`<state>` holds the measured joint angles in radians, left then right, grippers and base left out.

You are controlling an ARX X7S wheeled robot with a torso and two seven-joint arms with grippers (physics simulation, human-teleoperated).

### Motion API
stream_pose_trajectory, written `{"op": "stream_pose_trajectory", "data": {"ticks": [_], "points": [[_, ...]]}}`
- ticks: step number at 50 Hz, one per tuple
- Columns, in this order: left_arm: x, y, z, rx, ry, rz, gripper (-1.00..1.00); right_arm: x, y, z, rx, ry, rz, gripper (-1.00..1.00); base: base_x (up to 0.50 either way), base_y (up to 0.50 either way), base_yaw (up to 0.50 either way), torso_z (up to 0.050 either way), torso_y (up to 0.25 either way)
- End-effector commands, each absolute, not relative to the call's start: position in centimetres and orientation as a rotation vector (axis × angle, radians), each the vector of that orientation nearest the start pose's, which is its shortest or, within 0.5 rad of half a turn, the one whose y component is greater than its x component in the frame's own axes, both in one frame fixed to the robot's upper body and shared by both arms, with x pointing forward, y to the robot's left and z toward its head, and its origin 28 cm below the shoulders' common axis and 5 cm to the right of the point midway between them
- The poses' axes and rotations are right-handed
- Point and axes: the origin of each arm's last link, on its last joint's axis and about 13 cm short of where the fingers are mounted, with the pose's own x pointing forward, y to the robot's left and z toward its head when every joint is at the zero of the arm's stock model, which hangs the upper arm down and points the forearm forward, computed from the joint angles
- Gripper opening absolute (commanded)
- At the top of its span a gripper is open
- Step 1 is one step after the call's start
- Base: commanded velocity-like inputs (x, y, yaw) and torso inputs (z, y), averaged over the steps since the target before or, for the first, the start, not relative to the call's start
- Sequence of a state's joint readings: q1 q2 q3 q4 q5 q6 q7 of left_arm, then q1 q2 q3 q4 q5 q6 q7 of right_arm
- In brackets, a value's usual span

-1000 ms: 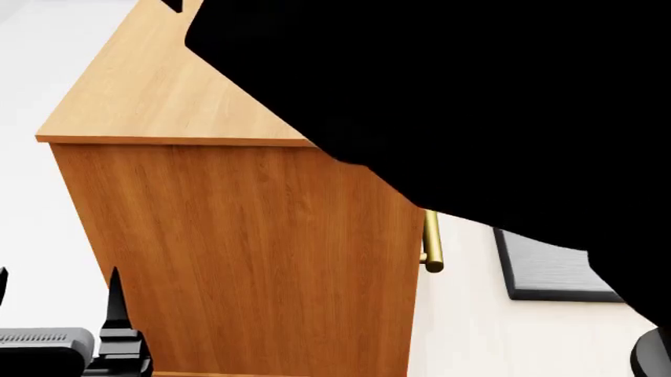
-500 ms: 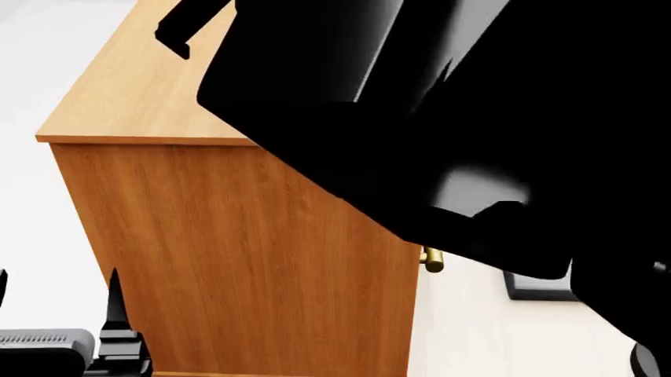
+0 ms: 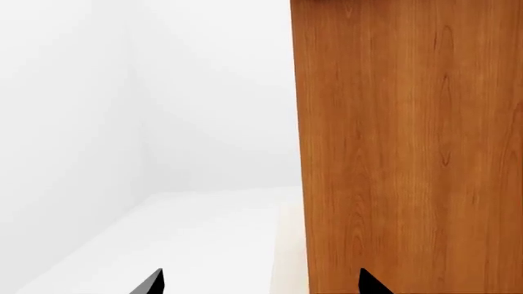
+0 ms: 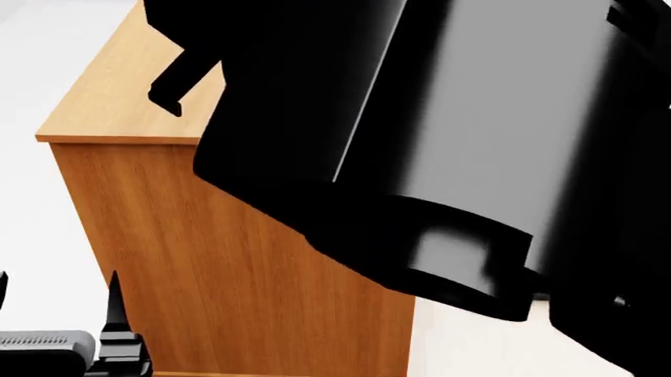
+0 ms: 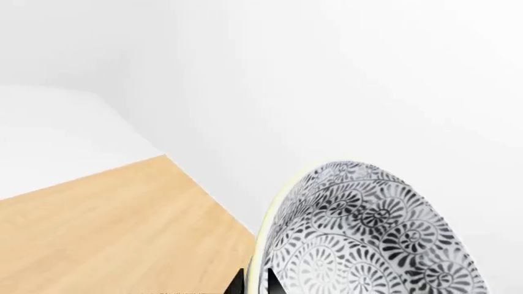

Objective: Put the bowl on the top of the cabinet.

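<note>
The bowl, white with a dense grey-blue flower pattern, is held on edge in the right wrist view, above the cabinet's flat top. My right gripper is shut on the bowl's rim, one fingertip on each side. In the head view my black right arm reaches over the orange-brown cabinet and hides the bowl. My left gripper is open and empty, low beside the cabinet's side panel; it also shows in the head view.
White walls and a pale floor surround the cabinet. The right arm blocks most of the head view, hiding the cabinet's handle and right side.
My right arm has swung further left and forward across the head view, covering more of the cabinet top, the brass handle and the dark panel. The left gripper has not moved.
</note>
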<state>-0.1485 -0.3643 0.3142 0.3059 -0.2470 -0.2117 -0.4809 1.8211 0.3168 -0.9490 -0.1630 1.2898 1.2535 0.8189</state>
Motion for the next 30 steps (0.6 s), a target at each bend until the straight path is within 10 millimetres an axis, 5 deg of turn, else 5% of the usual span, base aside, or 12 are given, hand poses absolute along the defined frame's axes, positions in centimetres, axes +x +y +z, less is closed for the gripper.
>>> {"op": "stream_pose_trajectory", "data": {"ticks": [1,30], "points": [[22.8,21.5,8.3,0.098,-0.158,0.112,1.00,25.5,-1.6,37.5,-0.734,-0.218,0.220,-1.00,0.00,0.00,0.00,0.000,0.000],[22.9,21.5,8.1,0.094,-0.156,0.111,1.00,27.1,-2.3,37.0,-0.738,-0.186,0.192,-1.00,0.00,0.00,0.00,0.001,0.001]]}}
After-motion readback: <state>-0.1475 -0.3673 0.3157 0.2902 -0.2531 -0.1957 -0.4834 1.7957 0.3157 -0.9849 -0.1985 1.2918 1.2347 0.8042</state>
